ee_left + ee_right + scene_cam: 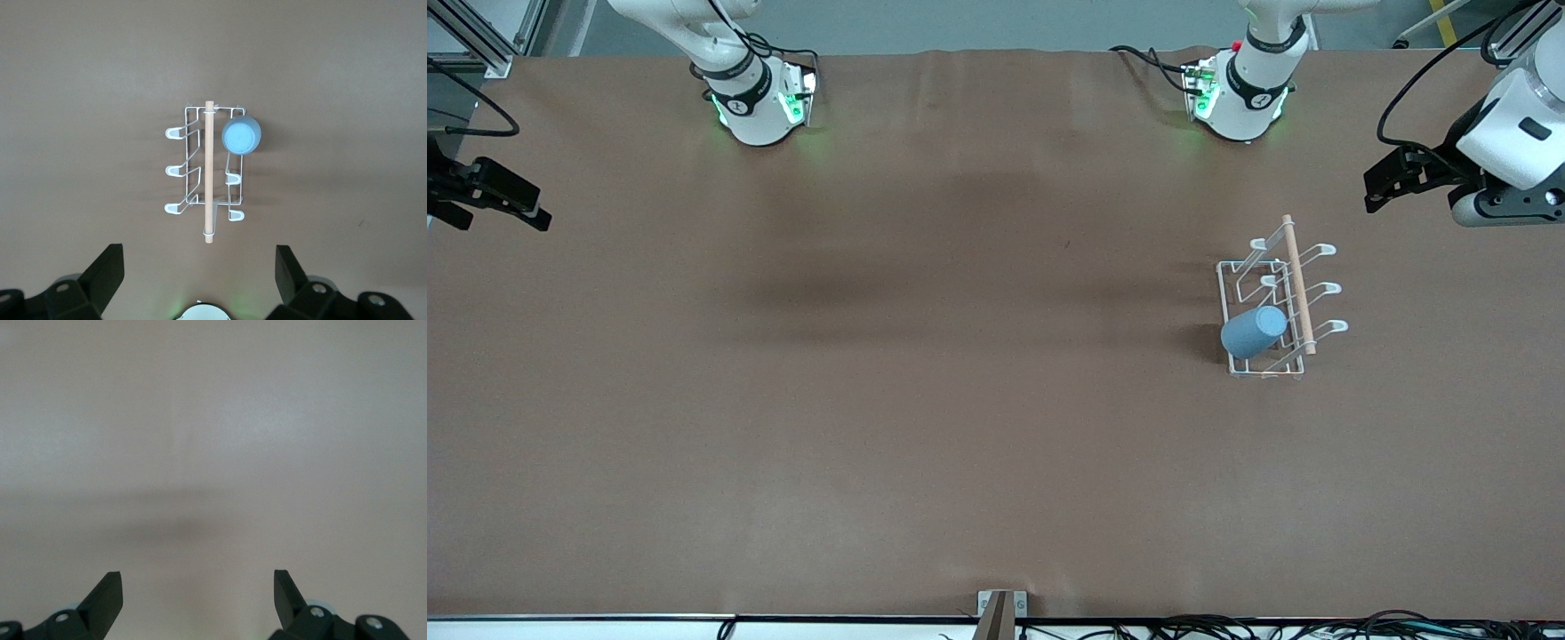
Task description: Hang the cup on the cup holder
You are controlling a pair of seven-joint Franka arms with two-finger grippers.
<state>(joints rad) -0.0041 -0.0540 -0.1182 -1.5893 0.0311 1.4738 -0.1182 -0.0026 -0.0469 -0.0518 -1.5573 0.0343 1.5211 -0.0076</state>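
Front view: the light-blue tapered plastic cup [1254,332] sits hung on a prong of the white wire cup holder [1276,307], below the raised, empty left pincer [1387,182]; the right pincer [489,197] waits.

Left wrist view: its jaws gape wide above the rack.

Right wrist view: wide jaws over bare brown counter [213,453].

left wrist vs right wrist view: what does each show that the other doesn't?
Only the left wrist view: the cup holder on the table, with the cup hung on one end prong, and the left pincer open above them, holding nothing.

Only the right wrist view: the right pincer, open and empty, over bare cloth at the right arm's end; no task item shows.

Both: the brown table cover and a pair of black fingers spread apart at the frame's edge.
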